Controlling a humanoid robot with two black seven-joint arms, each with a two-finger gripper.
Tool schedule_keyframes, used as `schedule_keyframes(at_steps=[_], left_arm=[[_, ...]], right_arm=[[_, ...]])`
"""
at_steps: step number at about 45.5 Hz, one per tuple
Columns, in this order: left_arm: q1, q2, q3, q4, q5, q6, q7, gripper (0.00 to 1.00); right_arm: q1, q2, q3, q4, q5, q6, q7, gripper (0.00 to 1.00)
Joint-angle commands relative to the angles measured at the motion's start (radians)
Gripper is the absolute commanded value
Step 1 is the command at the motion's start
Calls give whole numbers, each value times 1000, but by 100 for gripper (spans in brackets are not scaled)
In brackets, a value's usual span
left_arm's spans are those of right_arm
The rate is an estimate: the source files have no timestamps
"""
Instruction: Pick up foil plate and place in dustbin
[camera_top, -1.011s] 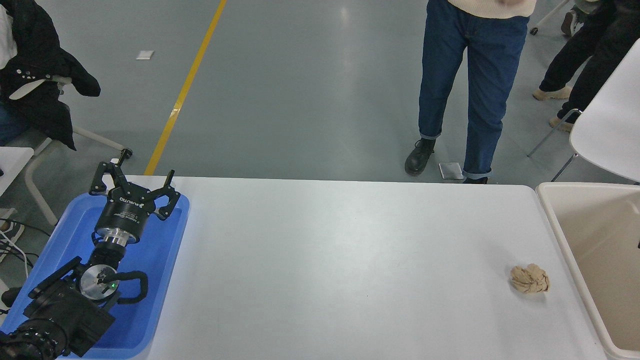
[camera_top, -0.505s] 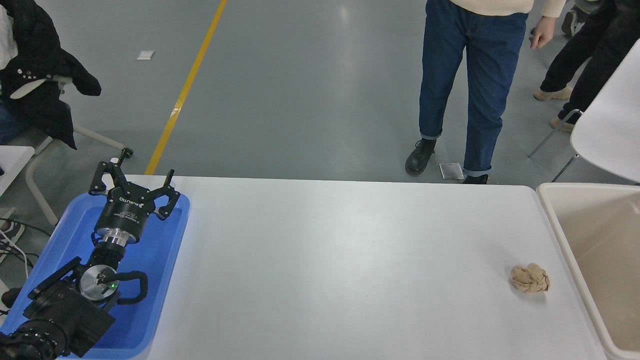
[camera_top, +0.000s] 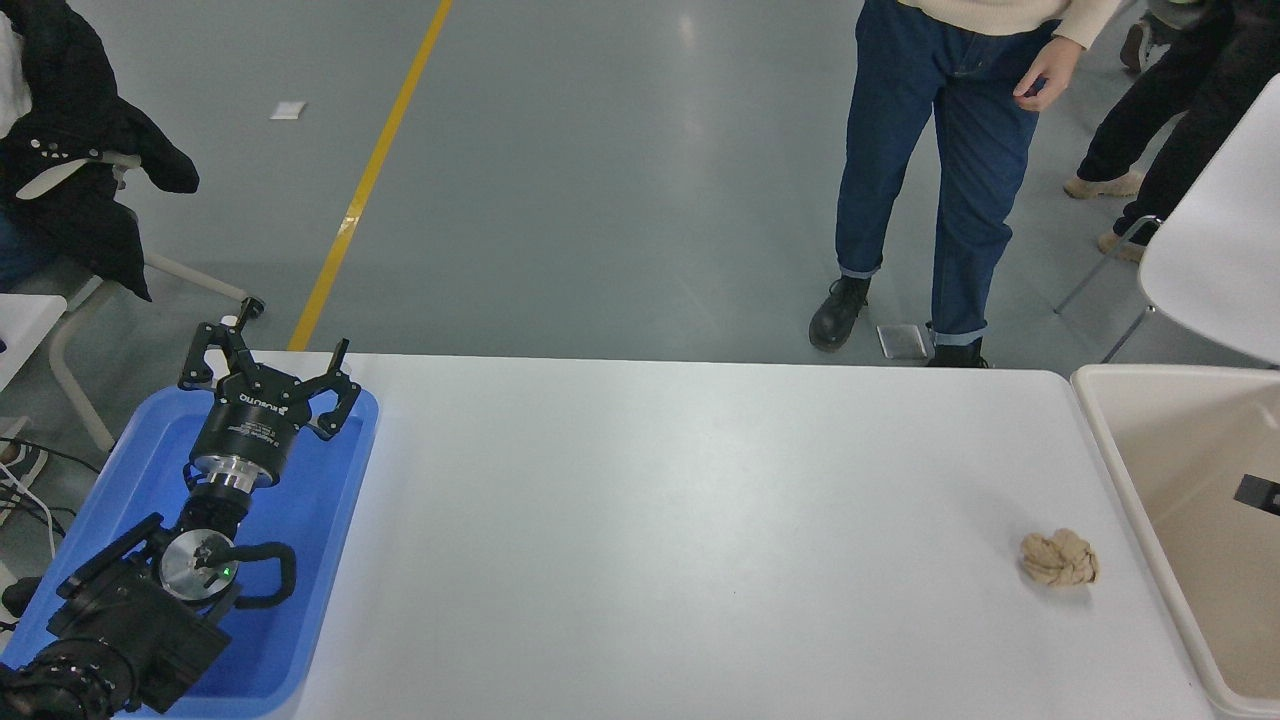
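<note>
The left gripper (camera_top: 268, 362) is hanging over the far end of the blue tray (camera_top: 330, 480) at the table's (camera_top: 650, 520) left, fingers spread wide, holding nothing. The dustbin (camera_top: 1120, 470) is standing at the table's right edge. A crumpled paper ball (camera_top: 1058, 558) is lying just left of it. A dark piece is showing at the bin's right edge; whether it is the right gripper cannot be told.

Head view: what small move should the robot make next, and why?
Probably hold and look for the foil plate: none shows on the table, only a paper ball near the dustbin. A black part shows over the dustbin; the left gripper is parked open over the blue tray.
</note>
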Motion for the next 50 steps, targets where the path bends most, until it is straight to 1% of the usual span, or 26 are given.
schedule_keyframes(at_steps=[1,8,12,16,21,31,40,46,50], left_arm=[[0,0,0,0,1,0,0,100],[0,0,0,0,1,0,0,100],[0,0,0,0,1,0,0,100],[0,0,0,0,1,0,0,100],[0,0,0,0,1,0,0,100],[0,0,0,0,1,0,0,100],[0,0,0,0,1,0,0,100],[0,0,0,0,1,0,0,100],[0,0,0,0,1,0,0,100]], right_arm=[[304,88,-191,140,11,332,0,100],[421,199,-253,144,13,575,0,100],[483,216,-242,157,33,708,0,100],[568,234,-215,164,88,822,0,100],[680,252,-208,167,106,822,0,100],[841,393,-219,215,91,822,0,100],[878,502,-230,223,92,822,0,100],[924,536,-233,224,112,822,1,100],[942,555,-233,224,151,822,0,100]])
